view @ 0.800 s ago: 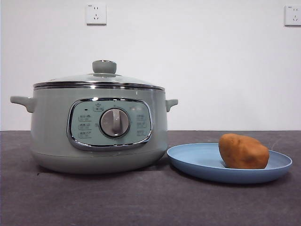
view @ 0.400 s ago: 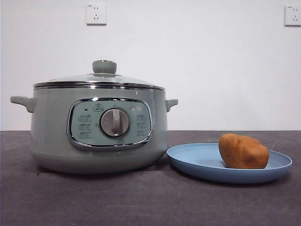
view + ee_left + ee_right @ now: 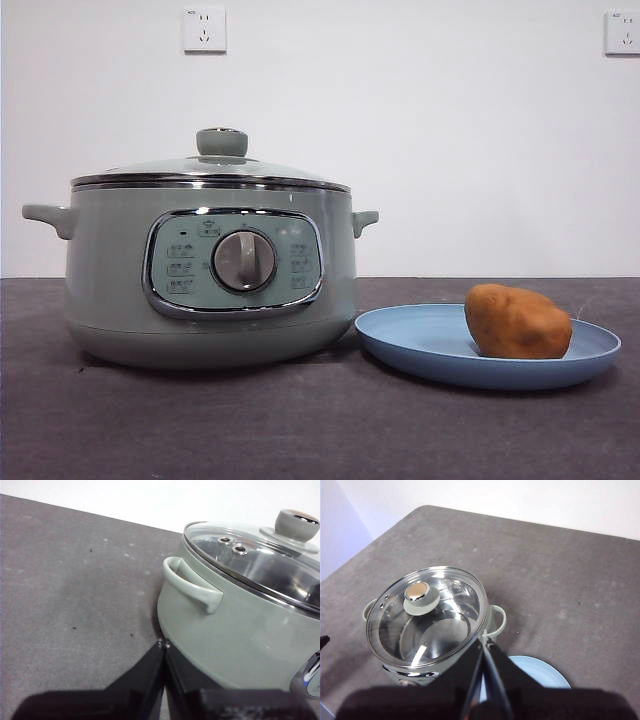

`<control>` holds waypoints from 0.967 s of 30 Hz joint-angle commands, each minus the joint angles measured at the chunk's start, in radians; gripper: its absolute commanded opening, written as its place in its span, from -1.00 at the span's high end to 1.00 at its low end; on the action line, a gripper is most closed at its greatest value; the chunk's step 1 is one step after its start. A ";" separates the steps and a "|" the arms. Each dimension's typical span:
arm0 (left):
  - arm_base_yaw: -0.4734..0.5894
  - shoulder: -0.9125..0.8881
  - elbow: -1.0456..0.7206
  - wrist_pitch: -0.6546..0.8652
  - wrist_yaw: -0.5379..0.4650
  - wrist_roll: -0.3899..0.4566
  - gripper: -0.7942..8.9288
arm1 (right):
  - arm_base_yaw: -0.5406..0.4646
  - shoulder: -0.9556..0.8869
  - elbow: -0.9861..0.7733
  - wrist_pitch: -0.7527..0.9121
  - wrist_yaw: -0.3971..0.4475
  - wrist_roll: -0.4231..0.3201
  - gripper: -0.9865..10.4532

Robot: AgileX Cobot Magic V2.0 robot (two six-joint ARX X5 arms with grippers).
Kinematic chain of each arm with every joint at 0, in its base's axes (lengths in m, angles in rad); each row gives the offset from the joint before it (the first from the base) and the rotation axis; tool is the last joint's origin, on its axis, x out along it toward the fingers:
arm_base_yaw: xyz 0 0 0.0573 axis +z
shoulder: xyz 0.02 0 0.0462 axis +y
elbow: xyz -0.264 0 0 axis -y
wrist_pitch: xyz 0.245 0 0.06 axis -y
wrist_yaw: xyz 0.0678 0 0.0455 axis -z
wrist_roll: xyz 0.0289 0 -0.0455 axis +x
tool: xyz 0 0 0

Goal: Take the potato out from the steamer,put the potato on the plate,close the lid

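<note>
**Potato's on the plate, lid's on the steamer**

So the potato is lying on its side on the plate, toward the plate's right half as seen from the front. Orange-brown, a bit rough looking, way smaller than the plate. The plate is light blue and shallow, and it sits flat on the tabletop just beside the steamer, its left rim close up to the pot's base. Can't tell if they actually touch.

The steamer is the big pale-green pot with a chrome-framed panel and a silver dial facing front, plus a handle on each side. The lid is seated on it, chrome rim lined up with the pot's rim, green knob on top. From the right wrist view you can see down through the glass, and nothing shows in there but reflections.

Neither arm is in the front view. The left claw hangs low just beside the steamer's side, below one handle, with its jaws pressed together and nothing in them. The right claw hovers high above, over the spot between steamer and plate, jaws also closed and empty.

Two wall sockets are up on the white wall behind.
</note>
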 commanded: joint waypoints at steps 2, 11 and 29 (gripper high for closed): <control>0.003 -0.001 -0.007 -0.014 -0.001 -0.003 0.84 | -0.048 -0.012 0.001 0.002 0.003 -0.084 0.83; 0.003 -0.001 -0.007 -0.014 -0.001 -0.003 0.84 | -0.230 -0.188 -0.301 0.195 -0.002 -0.040 0.83; 0.003 -0.001 -0.007 -0.014 -0.001 -0.003 0.84 | -0.394 -0.766 -1.276 0.817 0.007 0.163 0.83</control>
